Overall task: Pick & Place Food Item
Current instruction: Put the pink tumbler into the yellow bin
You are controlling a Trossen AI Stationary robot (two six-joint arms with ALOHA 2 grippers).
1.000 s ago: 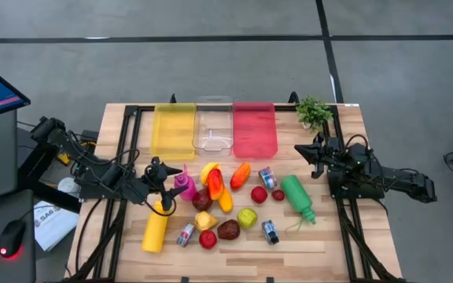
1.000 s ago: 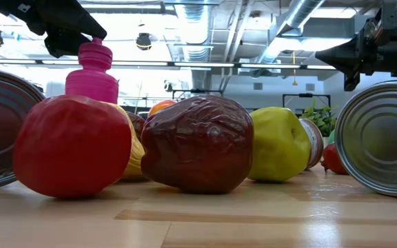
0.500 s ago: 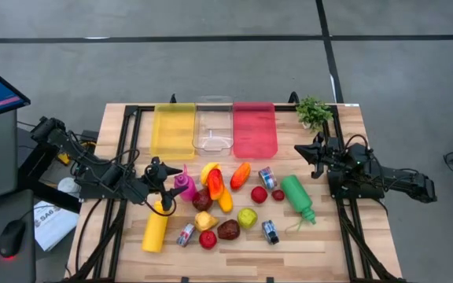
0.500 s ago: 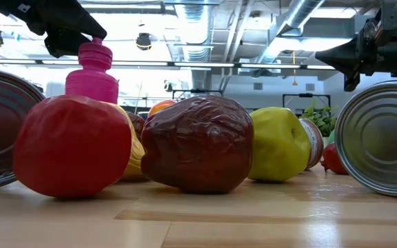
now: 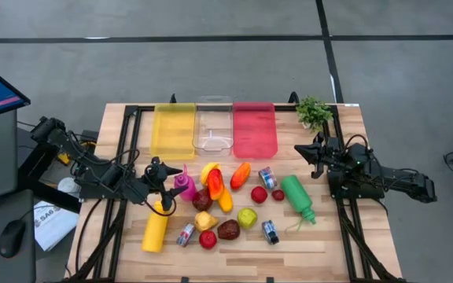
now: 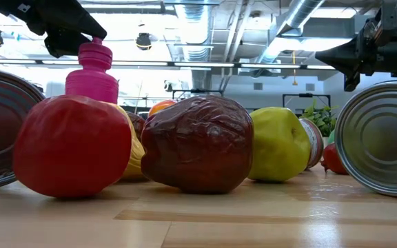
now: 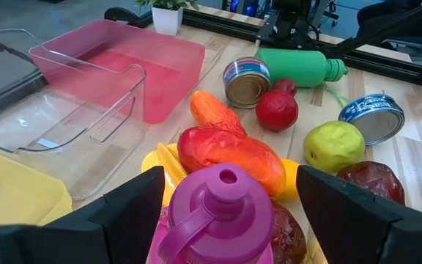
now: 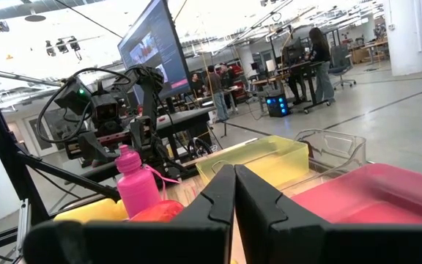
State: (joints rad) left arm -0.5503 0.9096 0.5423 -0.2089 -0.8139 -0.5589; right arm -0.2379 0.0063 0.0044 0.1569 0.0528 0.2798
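The left gripper has its jaws spread wide on either side of the pink bottle, the two fingers flanking its cap without pinching it, so nothing is in its hold. The bottle stands upright, its spout right between the jaws in the left wrist view. Just beyond the bottle from those jaws lies a red pepper, with an orange pepper behind it and a yellow banana beside them. Farther out sit a tin can, a red tomato, a yellow-green apple and a dark red apple. A second can lies on its side near the green bottle, which is tipped over on the bench. Below the left jaws in the high view, a yellow mustard bottle lies flat.

Past the food, at the far side of the bench, three bins stand in a row: yellow bin, clear bin, pink bin. A small potted plant sits at the corner.

Over on the other side, the right gripper hangs above the bench with its jaws pressed together on nothing, well apart from the pile, pointing towards the bins.
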